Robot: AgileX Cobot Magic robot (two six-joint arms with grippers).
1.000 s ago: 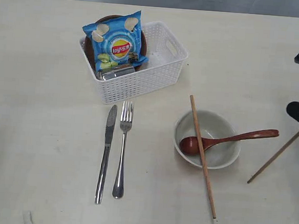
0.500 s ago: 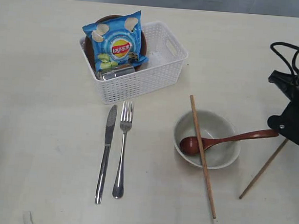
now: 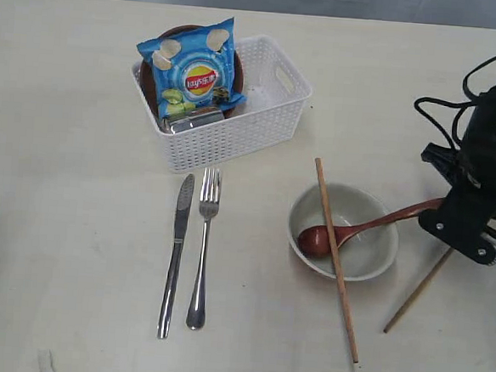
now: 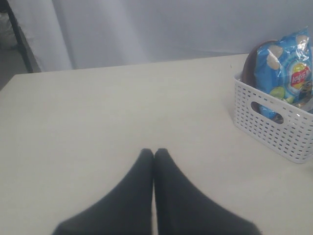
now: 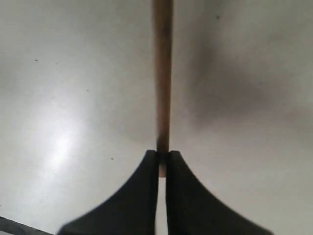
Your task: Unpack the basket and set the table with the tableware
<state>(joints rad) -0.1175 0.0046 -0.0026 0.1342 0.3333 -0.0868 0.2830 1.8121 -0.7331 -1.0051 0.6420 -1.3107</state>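
The white basket [image 3: 261, 123] stands at the back of the table [image 3: 75, 225], holding the blue chips bag [image 3: 190, 70], a dark brown plate [image 3: 236, 70] and a steel cup [image 3: 193, 119]. In front lie a knife [image 3: 175, 253] and fork [image 3: 202, 247]. An off-white bowl [image 3: 377, 256] holds the wooden spoon [image 3: 364, 232], and one chopstick [image 3: 336, 259] lies across its rim. My right gripper [image 5: 163, 155] is shut on the end of the second chopstick [image 3: 418, 290] [image 5: 162, 68], right of the bowl. My left gripper [image 4: 154, 152] is shut and empty over bare table, out of the exterior view.
In the left wrist view the basket [image 4: 274, 125] with the chips bag [image 4: 288, 73] sits off to one side, with a grey curtain [image 4: 146, 29] beyond the table edge. The right arm's black cables [image 3: 458, 99] loop above the table at the right.
My right arm has come in from the right edge toward the bowl, carrying the chopstick leftward and lower. The wooden spoon's handle has swung toward the back; everything else has stayed put.
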